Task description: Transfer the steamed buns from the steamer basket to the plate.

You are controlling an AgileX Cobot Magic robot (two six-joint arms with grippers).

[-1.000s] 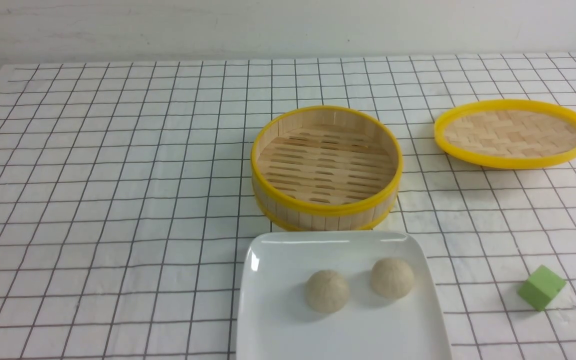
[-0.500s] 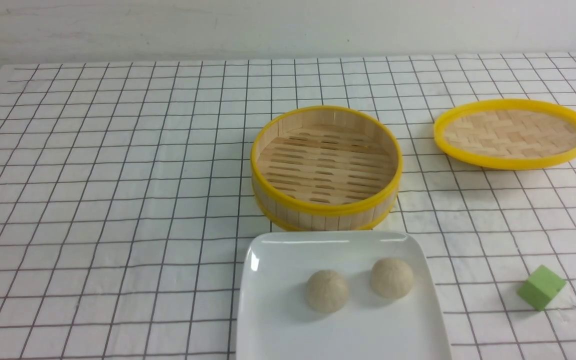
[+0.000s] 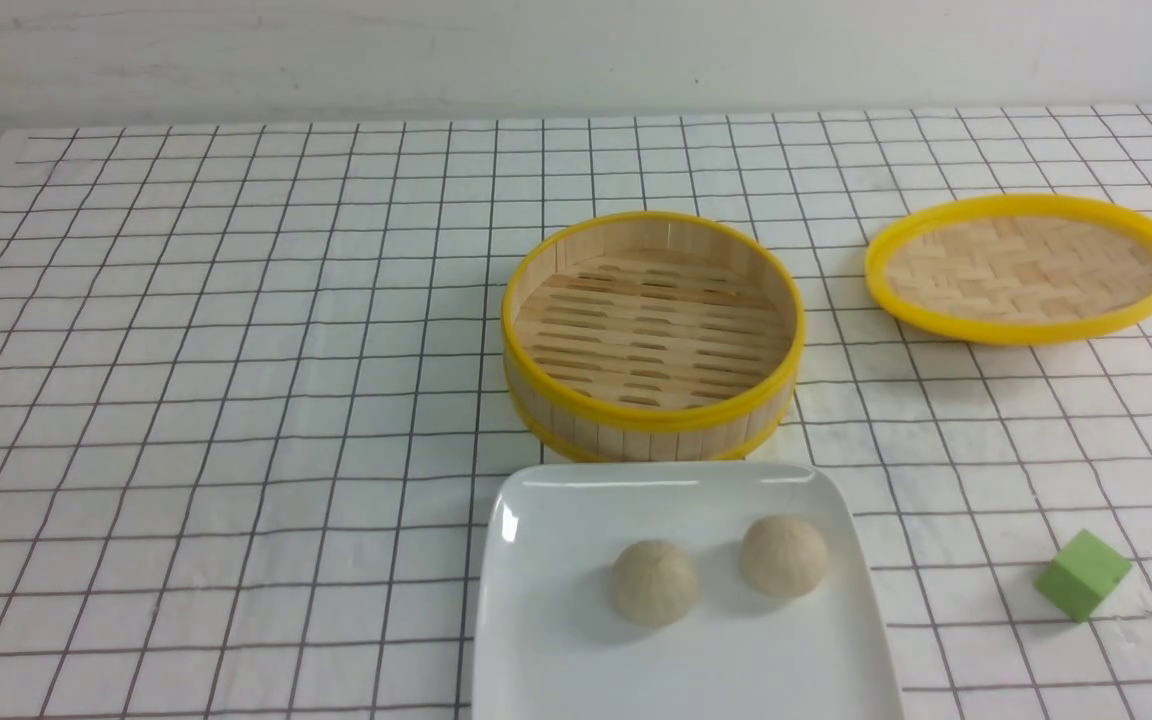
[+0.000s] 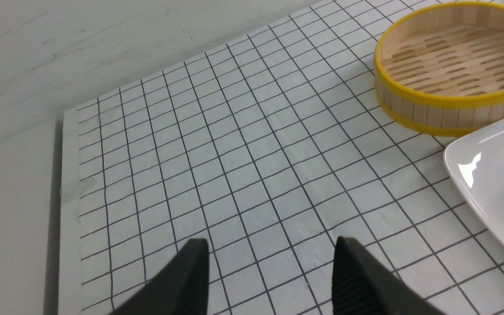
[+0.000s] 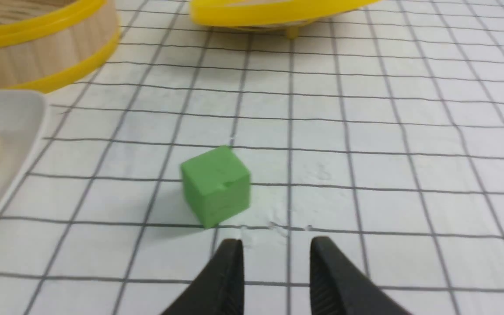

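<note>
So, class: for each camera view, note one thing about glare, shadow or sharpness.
Front view: bright glare streak on the glossy white square plate's corner, soft shadows beside the two cream dough buns. Left wrist view: the same plate glints. Right wrist view: the yellow-rimmed woven lid is blurred, the green cube sharper.

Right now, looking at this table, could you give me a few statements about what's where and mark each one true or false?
1. Both steamed buns sit on the plate. True.
2. The steamer basket holds one bun. False: it is empty.
3. The lid covers the basket. False: it lies apart on the cloth, to the robot's right.
4. The green cube sits on the cloth, off the plate. True.
5. The right gripper grips the cube. False: its jaws are empty, just short of it.
</note>
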